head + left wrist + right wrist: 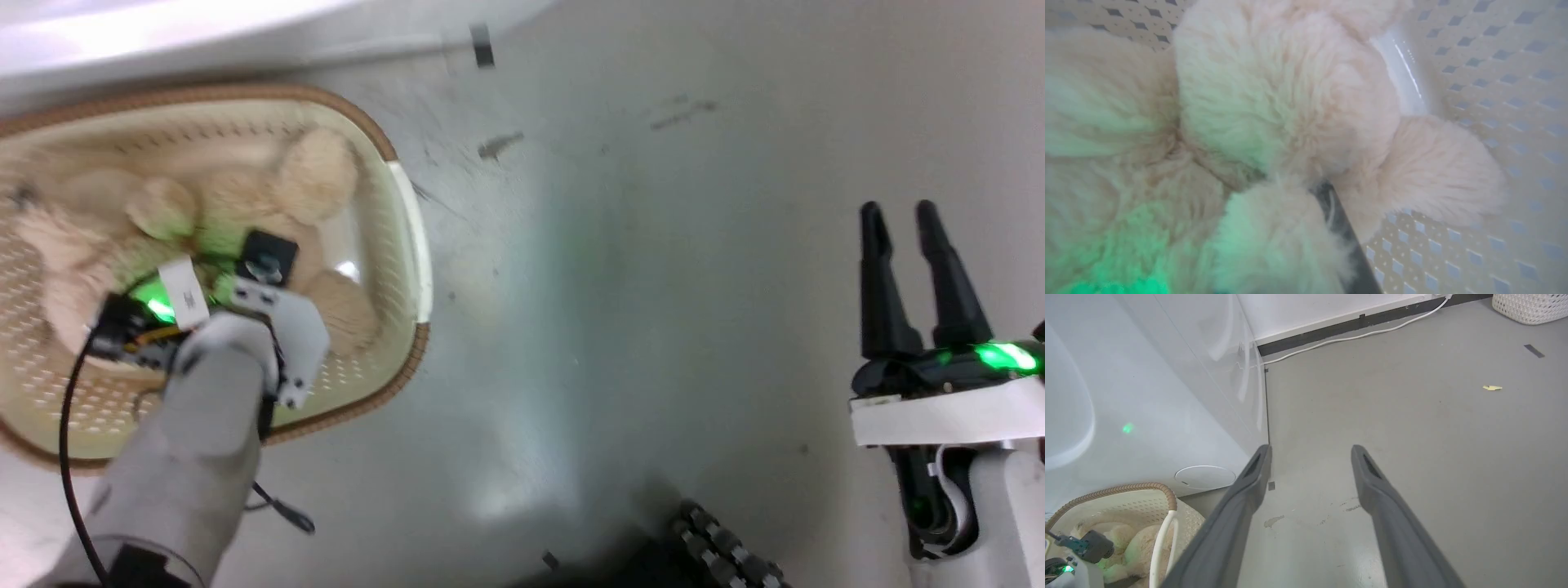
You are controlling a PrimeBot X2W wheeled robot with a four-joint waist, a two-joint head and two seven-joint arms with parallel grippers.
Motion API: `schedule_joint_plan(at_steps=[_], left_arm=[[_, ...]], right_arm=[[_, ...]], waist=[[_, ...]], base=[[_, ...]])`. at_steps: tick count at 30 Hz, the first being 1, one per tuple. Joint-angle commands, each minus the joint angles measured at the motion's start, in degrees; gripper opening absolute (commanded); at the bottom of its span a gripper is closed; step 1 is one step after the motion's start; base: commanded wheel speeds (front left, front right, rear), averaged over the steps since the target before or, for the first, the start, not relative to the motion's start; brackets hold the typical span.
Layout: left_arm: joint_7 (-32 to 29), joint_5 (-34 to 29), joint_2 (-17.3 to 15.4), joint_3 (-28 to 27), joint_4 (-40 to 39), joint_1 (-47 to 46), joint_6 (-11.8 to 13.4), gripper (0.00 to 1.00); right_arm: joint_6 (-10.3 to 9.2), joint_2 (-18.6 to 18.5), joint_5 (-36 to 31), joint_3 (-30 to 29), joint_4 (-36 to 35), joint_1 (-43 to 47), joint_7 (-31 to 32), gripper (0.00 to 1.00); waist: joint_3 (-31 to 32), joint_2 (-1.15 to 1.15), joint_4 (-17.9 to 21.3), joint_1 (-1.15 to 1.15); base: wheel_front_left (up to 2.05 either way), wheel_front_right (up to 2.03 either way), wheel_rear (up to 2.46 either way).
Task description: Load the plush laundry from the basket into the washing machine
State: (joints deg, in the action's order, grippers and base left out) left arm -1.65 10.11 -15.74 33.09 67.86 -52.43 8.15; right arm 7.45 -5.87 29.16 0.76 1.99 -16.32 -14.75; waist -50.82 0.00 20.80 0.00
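left gripper (1290,185): buried in shaggy beige teddy bear (269,192), in cream perforated plastic basket (359,122); grip can't tell
right gripper (898,214): fingers spread, above grey floor (653,286)

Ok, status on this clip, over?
Left claw sunk in teddy bear fur, grip hidden. Right claw open over floor. Bear lying in basket beside washing machine. No obstruction seen.

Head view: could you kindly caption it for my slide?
Left gripper buried in the plush bear inside the basket; right gripper open above the floor.
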Motion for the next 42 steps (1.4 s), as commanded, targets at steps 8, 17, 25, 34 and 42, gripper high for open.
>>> schedule_joint_plan(at_steps=[8, 17, 25, 34, 42], left_arm=[[13.8, 5.0, 3.6, -3.3, -0.7, 9.0, 1.3, 0.0], [16.6, 5.0, 5.5, -3.1, -10.6, 19.9, 0.7, 0.0], [16.6, 3.0, 4.4, -4.9, -29.7, 32.9, 1.3, 0.0], [16.6, -1.3, 2.0, -8.6, -48.2, 41.7, 2.4, 0.0], [16.6, -3.4, -0.1, -10.8, -56.8, 40.6, 1.5, 0.0]], right_arm=[[0.03, -1.4, -3.1, -1.8, 0.6, 4.8, -0.2, 1.0], [0.03, -1.0, -7.4, -4.7, 0.3, 12.2, -0.2, 1.0], [0.03, 0.9, -9.3, -6.2, -0.8, 17.9, -0.2, 1.0], [0.03, 2.5, -8.8, -7.6, -0.9, 19.7, -0.2, 1.0], [0.03, 2.8, -9.1, -6.4, -1.7, 19.9, -0.2, 1.0]], waist=[[15.1, 0.0, -6.4, 0.0], [29.7, 0.0, -12.0, 0.0], [38.6, 0.0, -15.5, 0.0], [43.2, 0.0, -16.8, 0.0], [41.7, 0.0, -15.7, 0.0]], base=[[0.0, 0.0, 0.0], [0.0, 0.0, 0.0], [0.0, 0.0, 0.0], [0.0, 0.0, 0.0], [0.0, 0.0, 0.0]])
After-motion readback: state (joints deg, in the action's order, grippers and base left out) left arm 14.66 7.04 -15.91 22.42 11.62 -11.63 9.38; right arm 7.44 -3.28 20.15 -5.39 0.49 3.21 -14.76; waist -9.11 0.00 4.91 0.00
